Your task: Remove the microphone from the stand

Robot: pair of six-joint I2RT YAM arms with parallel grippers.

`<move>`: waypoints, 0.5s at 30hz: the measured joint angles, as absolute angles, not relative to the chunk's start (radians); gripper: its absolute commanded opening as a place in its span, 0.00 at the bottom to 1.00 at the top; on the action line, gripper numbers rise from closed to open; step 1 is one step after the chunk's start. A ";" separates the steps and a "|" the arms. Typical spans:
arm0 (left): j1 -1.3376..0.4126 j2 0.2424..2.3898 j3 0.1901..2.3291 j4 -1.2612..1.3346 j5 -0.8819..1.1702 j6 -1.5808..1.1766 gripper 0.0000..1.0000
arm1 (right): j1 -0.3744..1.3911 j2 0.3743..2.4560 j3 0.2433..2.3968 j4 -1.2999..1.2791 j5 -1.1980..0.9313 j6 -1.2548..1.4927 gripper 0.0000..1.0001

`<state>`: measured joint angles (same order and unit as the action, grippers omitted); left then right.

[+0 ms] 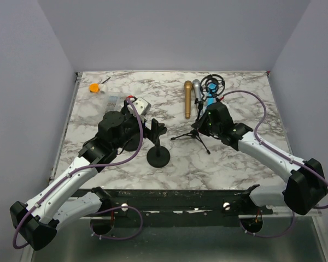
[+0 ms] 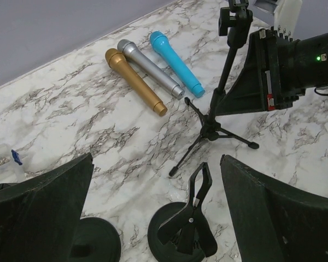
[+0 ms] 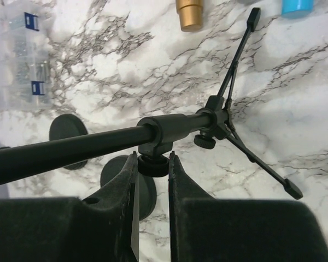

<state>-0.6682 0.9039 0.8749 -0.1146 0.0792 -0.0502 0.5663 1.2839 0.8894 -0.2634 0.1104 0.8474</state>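
Three microphones lie side by side on the marble table at the back: gold point(image 1: 187, 99), silver point(image 1: 197, 90) and blue point(image 1: 210, 98). They also show in the left wrist view: gold point(image 2: 135, 82), silver point(image 2: 150, 68), blue point(image 2: 176, 63). A black tripod stand point(image 1: 194, 134) stands in front of them, with no microphone seen in its top mount point(image 1: 213, 83). My right gripper point(image 3: 153, 158) is shut on a round knob point(image 3: 153, 166) under the stand's tube. My left gripper point(image 2: 157, 158) is wide open and empty above a round-base clip stand point(image 2: 188, 218), whose clip is empty.
A second round black base point(image 2: 95, 240) sits left of the clip stand. A clear plastic box point(image 3: 22, 54) lies at the back left, with an orange object point(image 1: 94, 87) beyond it. The tripod's legs point(image 2: 229, 139) spread over the table's middle.
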 measured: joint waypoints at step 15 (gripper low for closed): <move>-0.668 0.904 0.875 -0.115 0.079 -0.050 0.99 | 0.664 1.295 0.945 -0.372 0.277 0.840 0.48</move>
